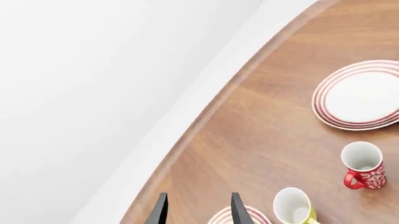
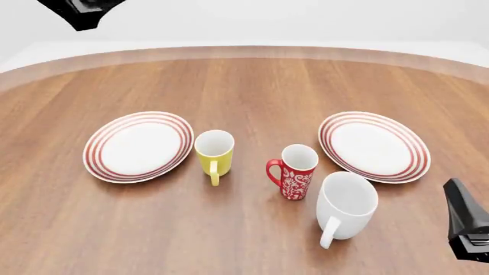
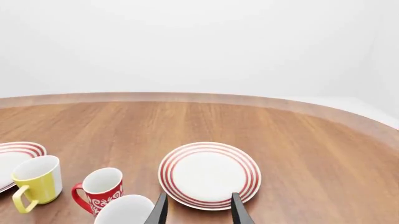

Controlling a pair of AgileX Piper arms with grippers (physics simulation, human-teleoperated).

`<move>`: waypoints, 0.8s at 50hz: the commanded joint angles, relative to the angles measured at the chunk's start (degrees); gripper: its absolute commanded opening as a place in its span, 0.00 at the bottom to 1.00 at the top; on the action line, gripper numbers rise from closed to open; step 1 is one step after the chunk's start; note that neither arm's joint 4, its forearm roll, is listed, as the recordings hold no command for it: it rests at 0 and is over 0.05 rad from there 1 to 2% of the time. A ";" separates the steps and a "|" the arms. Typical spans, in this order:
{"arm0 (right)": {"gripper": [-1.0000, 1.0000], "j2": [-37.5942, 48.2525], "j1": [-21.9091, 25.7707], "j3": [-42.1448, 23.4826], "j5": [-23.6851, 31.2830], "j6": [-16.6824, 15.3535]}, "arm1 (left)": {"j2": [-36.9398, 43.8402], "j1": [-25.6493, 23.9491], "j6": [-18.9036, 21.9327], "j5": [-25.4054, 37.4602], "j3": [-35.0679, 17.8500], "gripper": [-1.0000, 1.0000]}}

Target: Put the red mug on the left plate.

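The red mug (image 2: 294, 172) with its white floral pattern stands upright mid-table, handle to the left. It also shows in the left wrist view (image 1: 365, 165) and the right wrist view (image 3: 100, 189). The left plate (image 2: 137, 146) lies empty at the left, beside the yellow mug. My left gripper (image 1: 198, 212) is open and empty, high above the left plate's rim (image 1: 219, 218). My right gripper (image 3: 199, 212) is open and empty, low at the table's near right (image 2: 468, 220), apart from the mug.
A yellow mug (image 2: 214, 150) stands between the left plate and the red mug. A bigger white mug (image 2: 345, 206) stands just right of and in front of the red mug. The right plate (image 2: 373, 146) lies empty. The left arm (image 2: 80, 11) hangs at the top left.
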 commanded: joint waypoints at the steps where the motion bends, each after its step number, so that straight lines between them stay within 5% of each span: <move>1: 1.00 0.01 0.06 0.06 -0.05 0.05 | 4.88 -4.12 0.58 -3.99 3.22 1.00; 40: 1.00 0.01 0.08 0.06 -0.04 0.02 | 12.44 -8.44 -1.30 -6.21 5.39 1.00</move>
